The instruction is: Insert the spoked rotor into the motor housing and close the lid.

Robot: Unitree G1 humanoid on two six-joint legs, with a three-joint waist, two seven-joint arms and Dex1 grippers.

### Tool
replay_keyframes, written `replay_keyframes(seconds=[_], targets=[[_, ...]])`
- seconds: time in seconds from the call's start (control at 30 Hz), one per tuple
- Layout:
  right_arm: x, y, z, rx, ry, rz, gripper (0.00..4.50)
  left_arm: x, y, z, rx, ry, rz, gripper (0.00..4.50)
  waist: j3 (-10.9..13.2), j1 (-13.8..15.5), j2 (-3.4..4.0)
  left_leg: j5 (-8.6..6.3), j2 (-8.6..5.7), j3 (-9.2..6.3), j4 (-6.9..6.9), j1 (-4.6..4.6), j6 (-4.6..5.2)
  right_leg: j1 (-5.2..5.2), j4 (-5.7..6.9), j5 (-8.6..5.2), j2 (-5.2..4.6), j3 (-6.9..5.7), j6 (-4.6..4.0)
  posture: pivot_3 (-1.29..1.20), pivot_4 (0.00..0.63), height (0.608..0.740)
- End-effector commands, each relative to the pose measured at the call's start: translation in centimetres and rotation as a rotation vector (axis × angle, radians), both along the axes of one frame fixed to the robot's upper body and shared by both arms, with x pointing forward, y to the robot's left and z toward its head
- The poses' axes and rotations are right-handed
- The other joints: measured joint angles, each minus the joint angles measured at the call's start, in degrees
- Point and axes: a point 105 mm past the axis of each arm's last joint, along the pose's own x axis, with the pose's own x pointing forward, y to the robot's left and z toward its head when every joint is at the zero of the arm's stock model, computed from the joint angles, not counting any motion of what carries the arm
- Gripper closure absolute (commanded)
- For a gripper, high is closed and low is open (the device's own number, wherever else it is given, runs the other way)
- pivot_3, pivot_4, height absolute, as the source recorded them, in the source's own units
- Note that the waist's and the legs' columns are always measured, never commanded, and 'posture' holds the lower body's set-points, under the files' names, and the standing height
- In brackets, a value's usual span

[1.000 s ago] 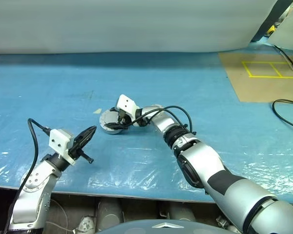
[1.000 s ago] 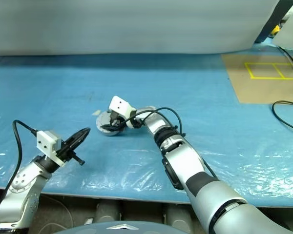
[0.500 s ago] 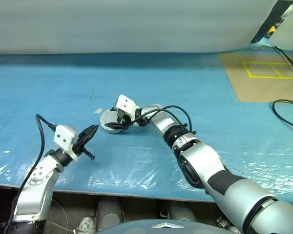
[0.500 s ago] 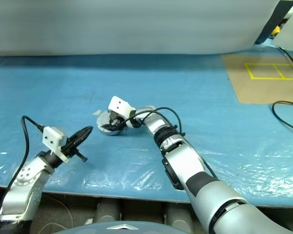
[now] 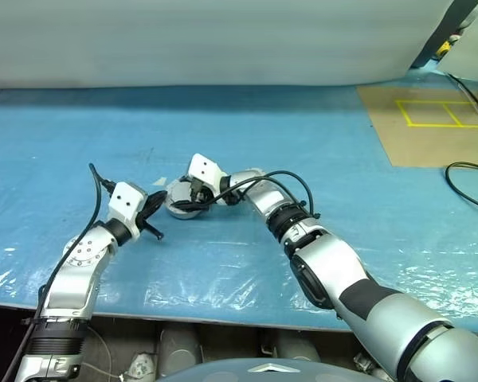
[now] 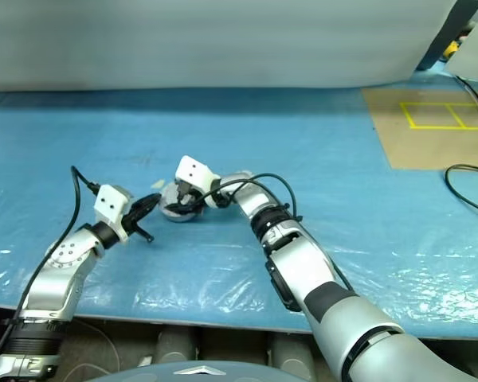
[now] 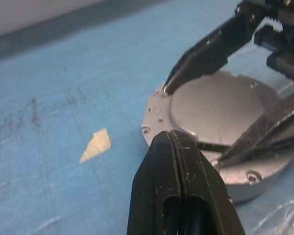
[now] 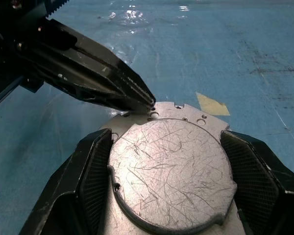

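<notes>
A round silver stack lies on the blue table. The lid (image 8: 169, 166) is on top with its plain scratched face up. It rests on the motor housing (image 8: 186, 111), a wider silver flange with screw holes whose windings are hidden. In the left wrist view a dark gap shows under the lid's edge. The spoked rotor is hidden. My right gripper (image 8: 166, 137) reaches in from the right, with a finger against each side of the lid. My left gripper (image 5: 162, 198) is shut, its joined tips (image 7: 174, 136) touching the housing's left rim.
A small yellowish tape scrap (image 7: 95, 145) lies on the blue sheet just beyond the stack. A brown board with yellow lines (image 5: 430, 123) sits at the back right, and a black cable (image 5: 470, 187) lies near it. The table's front edge (image 5: 223, 306) runs close below my arms.
My left arm has moved forward and to the right, bringing its shut tips from open table to the housing's rim. The right gripper and the stack have stayed put.
</notes>
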Motion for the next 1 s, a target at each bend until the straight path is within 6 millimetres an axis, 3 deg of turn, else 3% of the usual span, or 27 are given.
replay_keyframes(seconds=[0.03, 0.27, 0.4, 0.8, 0.9, 1.0], targets=[[0.3, -0.8, -0.5, -0.01, 0.023, -0.028, 1.33, -0.2, -0.6, 0.0, 0.02, 0.022, -0.029, 4.5, 0.0, 0.0, 0.01, 0.0, -0.03, 0.0, 0.0, 0.01, 0.0, 0.01, 0.0, 0.0, -0.03, 0.0, 0.0, 0.0, 0.15, 0.74], [0.4, -1.0, -0.2, 0.013, 0.036, -0.045, 1.33, -0.2, -1.2, -0.1, 0.012, 0.055, -0.071, 4.5, 0.0, 0.2, 0.01, 0.01, -0.14, -0.01, -0.01, -0.03, 0.0, 0.02, -0.03, 0.0, -0.14, 0.0, 0.0, 0.0, 0.15, 0.74], [0.7, -1.4, 0.4, 0.045, 0.046, -0.066, 0.03, -0.1, -1.0, -0.4, 0.021, 0.065, -0.076, 4.5, 0.0, 0.2, 0.01, 0.01, -0.15, -0.01, -0.01, -0.03, 0.0, 0.03, -0.04, 0.0, -0.14, 0.0, 0.0, 0.0, 0.15, 0.74], [0.1, -2.2, 3.0, 0.209, 0.124, 0.029, 0.03, 0.0, -0.8, -0.8, 0.034, 0.067, -0.092, 4.5, 0.0, 0.1, 0.01, 0.01, -0.14, -0.02, -0.04, -0.07, 0.02, 0.0, -0.08, 0.0, -0.13, -0.01, 0.0, 0.0, 0.15, 0.74], [0.6, -2.6, 3.5, 0.246, 0.152, -0.011, 0.03, 0.0, -0.8, -0.9, 0.037, 0.065, -0.093, 4.5, 0.0, 0.1, 0.01, 0.01, -0.14, -0.02, -0.05, -0.07, 0.02, 0.0, -0.08, 0.0, -0.13, -0.01, 0.0, 0.0, 0.15, 0.74], [1.9, -3.4, 2.6, 0.219, 0.179, -0.143, 0.03, 0.1, -0.7, -1.0, 0.039, 0.064, -0.092, 4.5, 0.0, 0.1, 0.01, 0.01, -0.14, -0.02, -0.05, -0.07, 0.02, 0.0, -0.09, 0.0, -0.13, -0.02, 0.0, 0.0, 0.15, 0.74]])
